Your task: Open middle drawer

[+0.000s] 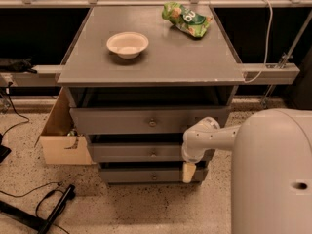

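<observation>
Speckled floor (pixel 146 208), grey cabinet (pixel 156 57), 3 drawers w/ 1 knob each. My gripper (pixel 188 172) hangs just below the middle drawer (pixel 141 152), right end. Can't tell if it's open or closed tbh.

The bench (pixel 165 62) has a flat grey top, seen from the front and above. Two items lie directly on it. A shallow cream bowl (pixel 127 44) stands upright on the left half, about midway from front to rear. A crumpled green snack bag (pixel 186 18) lies at the rear, right of centre, well apart from the bowl. The pincer (pixel 188 172) is off the top, hanging low before the bench's front face, right of centre, pointing down.
</observation>
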`<state>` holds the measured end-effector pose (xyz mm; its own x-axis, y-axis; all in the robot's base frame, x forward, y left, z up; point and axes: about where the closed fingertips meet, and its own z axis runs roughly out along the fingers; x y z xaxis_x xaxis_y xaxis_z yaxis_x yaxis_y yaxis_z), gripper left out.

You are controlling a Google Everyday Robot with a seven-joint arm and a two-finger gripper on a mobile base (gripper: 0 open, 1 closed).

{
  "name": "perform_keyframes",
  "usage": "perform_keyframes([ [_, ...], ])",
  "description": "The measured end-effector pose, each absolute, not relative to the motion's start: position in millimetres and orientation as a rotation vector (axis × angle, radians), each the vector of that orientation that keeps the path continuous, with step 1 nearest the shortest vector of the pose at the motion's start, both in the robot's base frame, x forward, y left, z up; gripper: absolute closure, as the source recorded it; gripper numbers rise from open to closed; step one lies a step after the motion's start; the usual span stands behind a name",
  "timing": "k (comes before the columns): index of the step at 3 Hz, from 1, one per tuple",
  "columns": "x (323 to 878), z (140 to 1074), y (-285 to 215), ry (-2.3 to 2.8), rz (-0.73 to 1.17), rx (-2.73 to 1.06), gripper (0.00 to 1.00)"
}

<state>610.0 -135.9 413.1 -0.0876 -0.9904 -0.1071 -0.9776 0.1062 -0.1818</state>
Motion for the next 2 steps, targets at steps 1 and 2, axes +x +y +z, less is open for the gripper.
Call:
perform_keyframes([
  [1,629,405,-136,2.223,-0.129,-1.915,0.0],
  [2,640,395,-134,2.255,-0.112,-1.877,0.03],
])
